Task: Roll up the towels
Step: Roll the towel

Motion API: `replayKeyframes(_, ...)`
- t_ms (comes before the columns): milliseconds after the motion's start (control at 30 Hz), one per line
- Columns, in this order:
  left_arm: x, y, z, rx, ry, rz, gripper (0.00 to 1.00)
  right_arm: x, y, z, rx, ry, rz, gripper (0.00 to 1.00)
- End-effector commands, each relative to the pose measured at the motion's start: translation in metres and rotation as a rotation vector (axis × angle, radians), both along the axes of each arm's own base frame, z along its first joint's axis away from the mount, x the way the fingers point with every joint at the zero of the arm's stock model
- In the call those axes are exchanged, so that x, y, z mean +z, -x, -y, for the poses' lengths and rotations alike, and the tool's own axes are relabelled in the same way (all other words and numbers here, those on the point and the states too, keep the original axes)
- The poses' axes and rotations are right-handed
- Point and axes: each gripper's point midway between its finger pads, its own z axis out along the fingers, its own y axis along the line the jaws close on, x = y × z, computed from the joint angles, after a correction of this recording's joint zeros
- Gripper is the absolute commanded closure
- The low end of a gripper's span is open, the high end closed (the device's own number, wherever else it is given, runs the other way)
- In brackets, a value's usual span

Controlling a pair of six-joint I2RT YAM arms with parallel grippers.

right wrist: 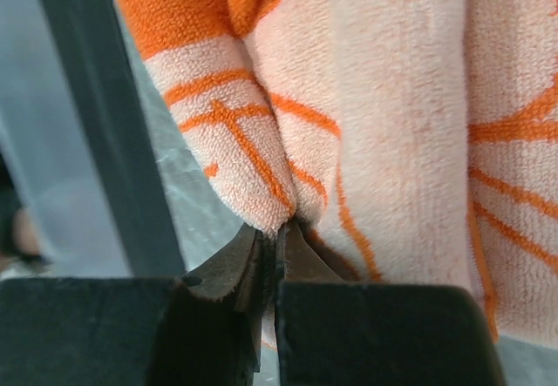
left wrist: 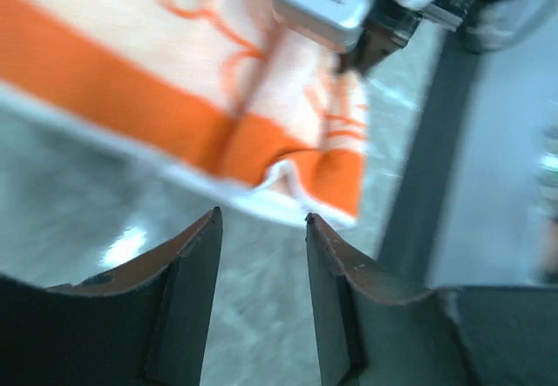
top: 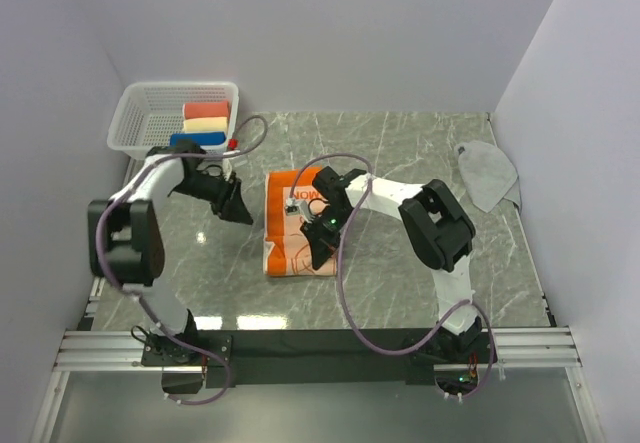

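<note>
Orange and soft, the long towel point(top: 283, 253) lies folded over in the middle of the bench point(top: 400, 283). From above, we see the right pincer point(top: 316, 251) down on it and the left pincer point(top: 240, 208) just beside its left edge. The grey towel point(top: 487, 175) lies well apart at the far right.

From the left wrist, we see that pincer partly open, holding nothing. The dark orange end of the towel is just ahead of it.

From the right wrist, we see that pincer clenched tight on a fold of fuzzy cloth with orange line drawings.

We think the rolling is only at its start. Next, the held fold should be turned over itself, with the left pincer helping to keep the edges even.
</note>
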Motion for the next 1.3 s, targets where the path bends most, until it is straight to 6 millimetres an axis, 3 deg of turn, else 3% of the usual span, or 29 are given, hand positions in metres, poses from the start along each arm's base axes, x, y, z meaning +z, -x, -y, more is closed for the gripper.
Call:
replayKeyframes(0,0.03,-0.002,-0.016,0.026,-0.067,0.244,0.5,0.0,0.021,0.011,-0.037,0.091,-0.197,1.0)
replayKeyframes(67,0.02,0.0,-0.024,0.037,-0.154,0.384,0.43,0.0,0.02,0.008,-0.052,0.1,-0.255,1.0)
replayKeyframes(100,0.037,0.006,-0.025,0.036,-0.183,0.512,0.41,-0.001,0.019,0.007,-0.062,0.103,-0.273,1.0)
replayKeyframes(133,0.037,0.013,-0.017,-0.01,-0.214,0.593,0.38,-0.005,0.02,0.006,-0.074,0.113,-0.309,1.0)
replayKeyframes(167,0.015,0.026,-0.023,-0.033,-0.302,0.62,0.38,-0.001,0.018,0.004,-0.082,0.113,-0.331,1.0)
replayKeyframes(200,0.035,0.022,-0.019,-0.027,-0.324,0.797,0.37,-0.001,0.016,0.004,-0.096,0.11,-0.355,1.0)
replayKeyframes(233,0.033,0.036,-0.002,-0.099,-0.319,0.864,0.33,-0.003,0.016,0.002,-0.108,0.108,-0.398,1.0)
replayKeyframes(267,0.014,0.046,-0.007,-0.116,-0.386,0.887,0.31,0.0,0.013,0.001,-0.116,0.108,-0.418,1.0)
replayKeyframes(300,0.031,0.045,0.001,-0.106,-0.37,1.017,0.29,0.002,0.013,0.001,-0.117,0.104,-0.434,1.0)
replayKeyframes(333,0.028,0.06,0.018,-0.177,-0.345,1.064,0.26,-0.002,0.011,0.002,-0.129,0.113,-0.461,1.0)
replayKeyframes(367,0.017,0.067,0.02,-0.207,-0.36,1.086,0.24,0.001,0.009,0.0,-0.131,0.107,-0.472,1.0)
replayKeyframes(400,0.018,0.067,0.021,-0.206,-0.391,1.134,0.24,0.0,0.008,0.0,-0.133,0.111,-0.482,1.0)
replayKeyframes(433,0.019,0.075,0.036,-0.257,-0.368,1.18,0.23,-0.003,0.008,0.0,-0.139,0.116,-0.497,1.0)
replayKeyframes(500,0.006,0.077,0.04,-0.288,-0.423,1.212,0.23,0.0,0.008,-0.002,-0.144,0.113,-0.525,1.0)
replayKeyframes(533,0.007,0.085,0.056,-0.331,-0.392,1.258,0.22,-0.002,0.008,-0.002,-0.15,0.118,-0.543,1.0)
replayKeyframes(700,-0.017,0.092,0.084,-0.435,-0.423,1.325,0.22,0.003,0.008,-0.003,-0.15,0.107,-0.627,1.0)
replayKeyframes(767,-0.017,0.084,0.09,-0.414,-0.46,1.375,0.23,0.002,0.009,-0.002,-0.144,0.105,-0.645,1.0)
replayKeyframes(867,-0.034,0.077,0.09,-0.442,-0.52,1.381,0.26,0.001,0.01,-0.002,-0.144,0.108,-0.649,1.0)
replayKeyframes(967,-0.049,0.075,0.095,-0.454,-0.54,1.334,0.39,0.005,0.01,-0.002,-0.143,0.1,-0.667,1.0)
replayKeyframes(1100,-0.087,0.088,0.083,-0.519,-0.602,1.109,0.66,0.009,0.011,-0.002,-0.147,0.081,-0.679,1.0)
replayKeyframes(1133,-0.088,0.087,0.079,-0.505,-0.593,1.05,0.77,0.012,0.009,-0.001,-0.153,0.079,-0.673,1.0)
replayKeyframes(1200,-0.083,0.093,0.088,-0.495,-0.523,0.961,0.87,0.012,0.004,0.0,-0.169,0.079,-0.645,1.0)
replayKeyframes(1233,-0.087,0.095,0.077,-0.496,-0.538,0.89,0.93,0.019,-0.002,0.002,-0.194,0.074,-0.627,0.97)
replayKeyframes(1267,-0.081,0.094,0.08,-0.482,-0.52,0.863,0.96,0.018,-0.009,0.002,-0.204,0.066,-0.59,0.93)
